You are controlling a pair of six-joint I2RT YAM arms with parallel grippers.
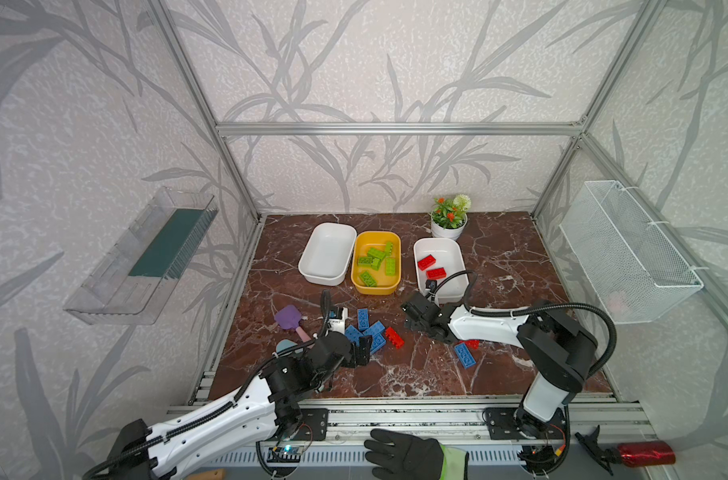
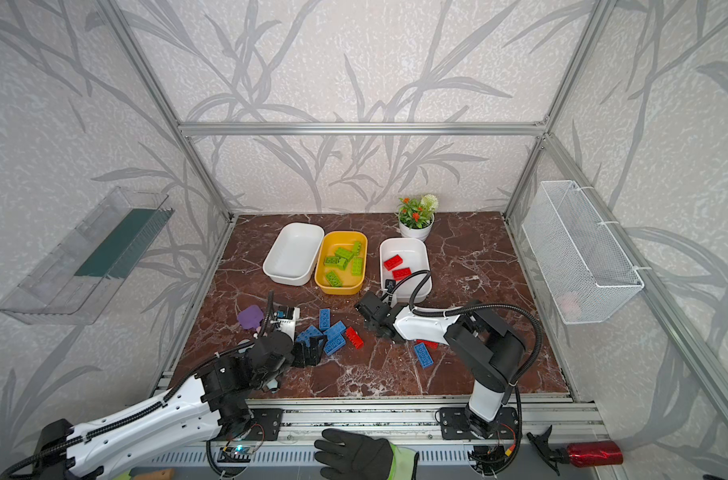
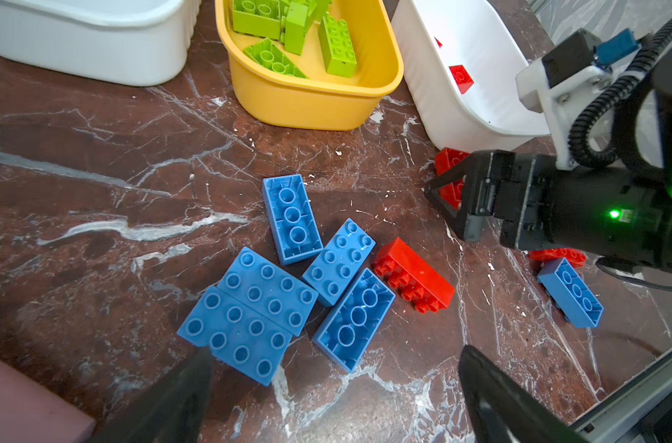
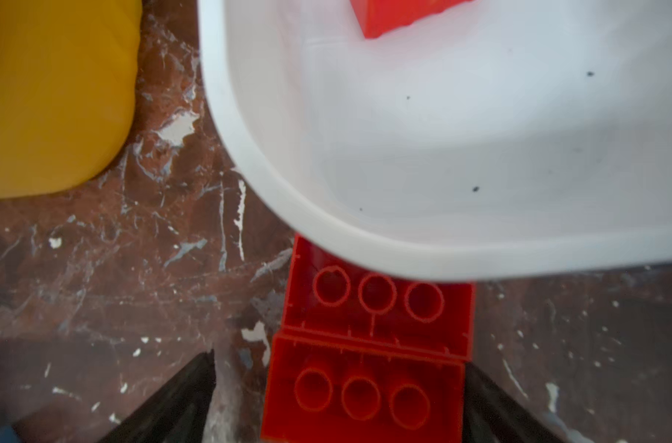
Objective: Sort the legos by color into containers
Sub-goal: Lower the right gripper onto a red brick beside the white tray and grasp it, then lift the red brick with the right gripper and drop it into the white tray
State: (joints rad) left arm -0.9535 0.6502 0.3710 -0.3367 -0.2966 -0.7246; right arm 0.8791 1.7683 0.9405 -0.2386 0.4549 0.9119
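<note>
Several blue legos (image 1: 372, 330) (image 3: 250, 307) lie clustered on the marble, with a red lego (image 1: 394, 337) beside them. My left gripper (image 1: 364, 351) (image 3: 336, 351) hovers open just in front of the cluster, holding nothing. The right gripper (image 1: 410, 309) (image 4: 340, 358) is low beside the right white container (image 1: 439, 245), its jaws open around an upside-down red lego (image 4: 365, 391). One finger is at the brick's end and the other stands apart. Another red lego (image 4: 376, 307) lies against the tub. The yellow container (image 1: 376, 286) holds green legos (image 1: 374, 253). The left white container (image 1: 327, 253) is empty.
A blue lego (image 1: 465, 355) and a red one (image 1: 472, 343) lie under the right arm. A purple shovel (image 1: 289, 318) sits left of my left gripper. A flower pot (image 1: 448, 230) stands at the back, a wire basket (image 1: 628, 249) hangs on the right wall, and a glove rests at the front rail.
</note>
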